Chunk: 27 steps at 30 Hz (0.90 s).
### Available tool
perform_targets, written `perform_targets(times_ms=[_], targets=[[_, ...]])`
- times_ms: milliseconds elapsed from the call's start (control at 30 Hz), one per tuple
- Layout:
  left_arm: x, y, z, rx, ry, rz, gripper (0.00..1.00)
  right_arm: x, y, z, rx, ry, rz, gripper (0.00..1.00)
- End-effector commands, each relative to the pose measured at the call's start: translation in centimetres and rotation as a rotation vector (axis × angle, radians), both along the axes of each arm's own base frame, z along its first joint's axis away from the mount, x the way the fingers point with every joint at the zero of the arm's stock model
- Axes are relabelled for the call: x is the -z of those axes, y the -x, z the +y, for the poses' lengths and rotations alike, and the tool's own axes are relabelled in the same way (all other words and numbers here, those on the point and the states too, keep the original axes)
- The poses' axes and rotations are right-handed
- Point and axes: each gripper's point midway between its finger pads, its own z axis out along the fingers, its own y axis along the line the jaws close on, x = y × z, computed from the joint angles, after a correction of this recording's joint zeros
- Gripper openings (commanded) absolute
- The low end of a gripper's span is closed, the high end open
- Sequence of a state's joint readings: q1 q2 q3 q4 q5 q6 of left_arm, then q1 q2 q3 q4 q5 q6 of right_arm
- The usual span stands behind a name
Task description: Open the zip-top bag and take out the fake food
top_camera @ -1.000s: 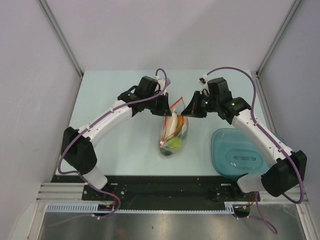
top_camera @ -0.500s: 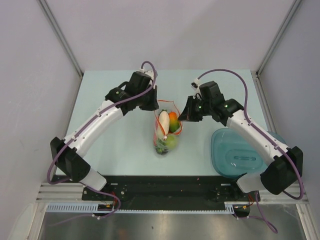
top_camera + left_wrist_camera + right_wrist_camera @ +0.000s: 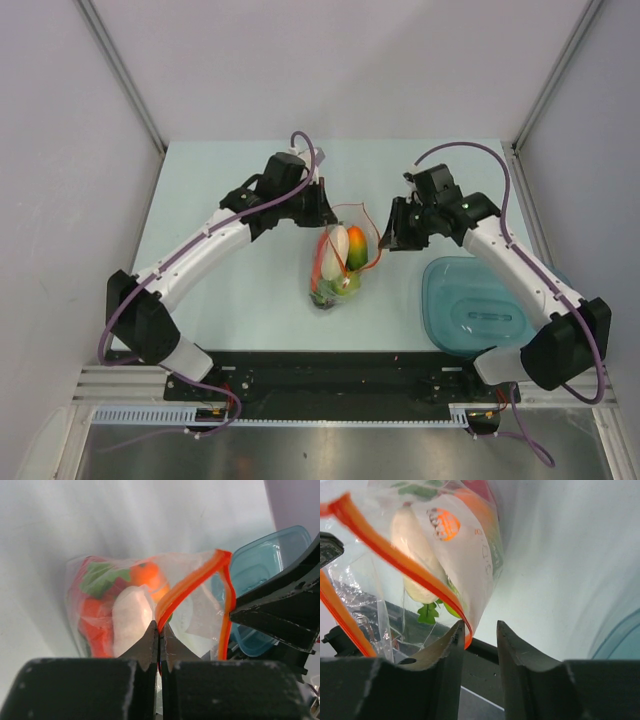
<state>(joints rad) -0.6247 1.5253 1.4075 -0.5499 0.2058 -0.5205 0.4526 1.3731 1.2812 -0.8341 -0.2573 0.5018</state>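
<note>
The left gripper is pinched together on the thin orange zip strip of the zip-top bag, whose floppy clear pouch lies just beyond its tips with the fake food bunched inside. The right gripper stands slightly apart, the strip's other side at one fingertip, unclamped. Both arms reach forward, wrists turned inward across the bag's mouth.

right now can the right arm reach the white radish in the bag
Probably yes: left gripper holds the zip-top bag mouth open, white radish just inside, right gripper open right beside it.
</note>
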Motion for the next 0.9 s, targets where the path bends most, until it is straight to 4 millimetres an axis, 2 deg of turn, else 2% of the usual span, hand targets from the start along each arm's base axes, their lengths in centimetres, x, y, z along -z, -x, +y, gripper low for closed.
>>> perform_targets(times_ms=[0, 33, 67, 100, 167, 200, 233, 367, 467, 667, 767, 800, 867], targets=[[-2.8, 0.4, -1.3, 0.035, 0.111, -0.053, 0.00, -4.8, 0.1, 0.1, -0.019, 0.006, -0.107, 0.41], [-2.8, 0.4, -1.3, 0.035, 0.115, -0.055, 0.00, -5.9, 0.3, 1.1, -0.038, -0.005, -0.135, 0.42], [-2.7, 0.6, -1.3, 0.039, 0.115, -0.053, 0.00, -7.7, -0.3, 1.3, -0.030, -0.006, -0.190, 0.43], [-2.7, 0.6, -1.2, 0.036, 0.114, -0.054, 0.00, -8.5, -0.4, 1.8, -0.029, -0.014, -0.212, 0.42], [-2.7, 0.6, -1.1, 0.034, 0.111, -0.053, 0.00, -10.0, -0.4, 3.2, -0.036, -0.054, -0.247, 0.36], [-2.8, 0.6, -1.1, 0.034, 0.111, -0.055, 0.00, -10.1, -0.4, 3.6, -0.038, -0.075, -0.248, 0.28], [-2.8, 0.6, -1.1, 0.033, 0.110, -0.055, 0.00, -10.5, -0.8, 4.2, -0.037, -0.104, -0.266, 0.25], [-3.6, 0.4, -0.8, 0.013, 0.099, -0.068, 0.00, -8.7, -1.0, 6.7, -0.065, -0.167, -0.216, 0.21], [-4.1, 0.3, -0.2, -0.007, 0.088, -0.081, 0.00, -5.9, -1.7, 7.5, -0.069, -0.147, -0.170, 0.20], [-4.4, 0.8, -0.4, 0.004, 0.110, -0.074, 0.00, -2.5, -2.2, 9.2, -0.114, -0.162, -0.126, 0.24], [-4.1, 1.0, -0.5, 0.009, 0.113, -0.064, 0.00, -1.7, -2.4, 10.1, -0.136, -0.168, -0.129, 0.30], [-4.0, 1.0, -0.5, 0.010, 0.112, -0.065, 0.00, -1.5, -2.4, 10.3, -0.141, -0.167, -0.127, 0.37], [-4.1, 1.1, -0.5, 0.012, 0.114, -0.065, 0.00, -0.8, -2.5, 10.8, -0.151, -0.174, -0.119, 0.44]])
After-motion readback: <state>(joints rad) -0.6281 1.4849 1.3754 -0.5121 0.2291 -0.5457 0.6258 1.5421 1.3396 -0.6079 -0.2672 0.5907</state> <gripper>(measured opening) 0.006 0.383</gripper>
